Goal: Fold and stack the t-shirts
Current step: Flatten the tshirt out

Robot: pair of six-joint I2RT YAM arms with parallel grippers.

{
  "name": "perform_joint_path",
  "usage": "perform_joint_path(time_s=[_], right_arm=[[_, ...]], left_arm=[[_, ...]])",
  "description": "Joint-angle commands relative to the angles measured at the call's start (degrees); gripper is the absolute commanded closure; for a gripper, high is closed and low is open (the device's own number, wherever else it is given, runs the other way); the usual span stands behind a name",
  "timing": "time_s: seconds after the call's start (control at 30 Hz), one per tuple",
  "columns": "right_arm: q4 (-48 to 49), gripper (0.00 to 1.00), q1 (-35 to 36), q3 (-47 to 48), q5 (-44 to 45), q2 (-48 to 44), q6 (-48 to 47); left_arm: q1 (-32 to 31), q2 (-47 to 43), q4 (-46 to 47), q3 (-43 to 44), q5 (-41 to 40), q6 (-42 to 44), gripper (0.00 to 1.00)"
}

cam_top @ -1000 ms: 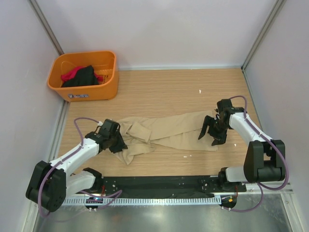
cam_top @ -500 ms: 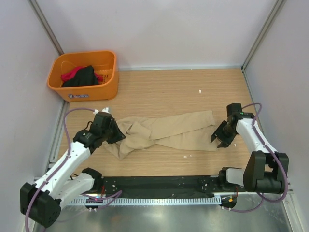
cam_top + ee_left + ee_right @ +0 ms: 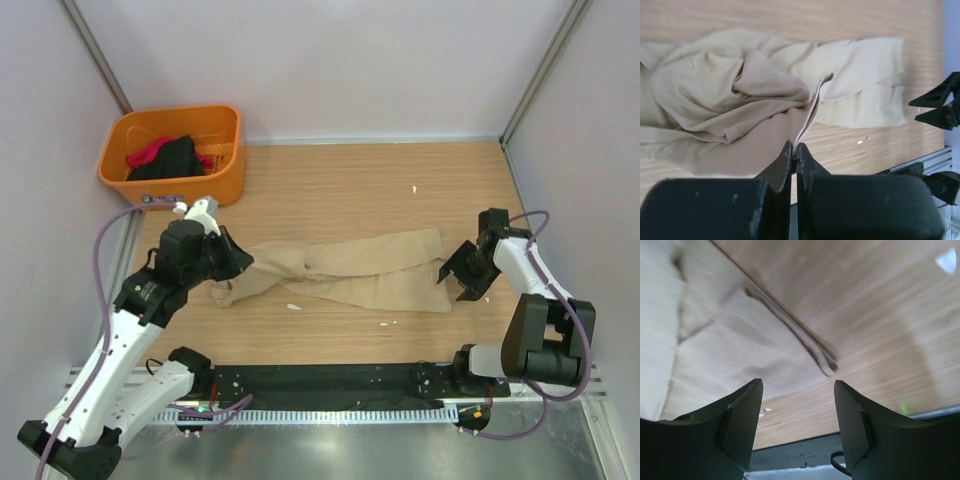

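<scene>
One tan t-shirt [image 3: 350, 268] on wood table [image 3: 340, 190], pale walls [image 3: 330, 60]; left gripper [image 3: 795, 148] clenched on its edge, right gripper [image 3: 797, 390] released.

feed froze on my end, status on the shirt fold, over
Left fingers shut on tan t-shirt edge. Right fingers open beside its right end, holding nothing. Other shirts in orange basket.
</scene>
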Motion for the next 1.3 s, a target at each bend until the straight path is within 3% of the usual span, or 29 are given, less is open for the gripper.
perform_joint_path(time_s=[0.0, 0.13, 0.17, 0.23, 0.4, 0.57, 0.9, 1.27], right_arm=[[5.86, 0.35, -0.15, 6.66, -1.18, 3.41, -3.60], [5.96, 0.44, -0.15, 9.82, 0.40, 10.37, -0.54], [6.04, 0.58, -0.15, 10.44, -0.56, 11.25, 2.60], [5.96, 0.69, -0.15, 10.71, -2.14, 12.75, 7.88], [6.22, 0.61, 0.81, 11.76, -2.34, 13.46, 23.53], [2.98, 0.50, 1.08, 14.92, 1.54, 15.38, 27.33], [-0.72, 0.48, 2.13, 12.82, 4.26, 19.25, 35.15], [-1.16, 0.50, 2.66, 15.01, 3.91, 23.65, 37.53]], left_arm=[[-0.03, -1.86, -3.72, 5.44, -3.30, 4.78, 1.00], [-0.03, -1.15, -2.59, 5.10, -1.64, 4.79, 1.00], [-0.03, -0.80, -2.23, 4.92, -0.42, 4.62, 1.00], [-0.03, -0.27, -1.18, 4.56, 0.56, 4.44, 1.00], [-0.03, 1.13, 0.40, 4.39, 1.79, 5.05, 1.00], [-0.03, 2.01, 1.20, 4.39, 2.58, 5.67, 1.00], [-0.03, 1.66, 0.32, 5.44, 1.09, 8.22, 1.00], [-0.12, 2.28, -0.03, 6.58, 0.65, 9.89, 1.00]])
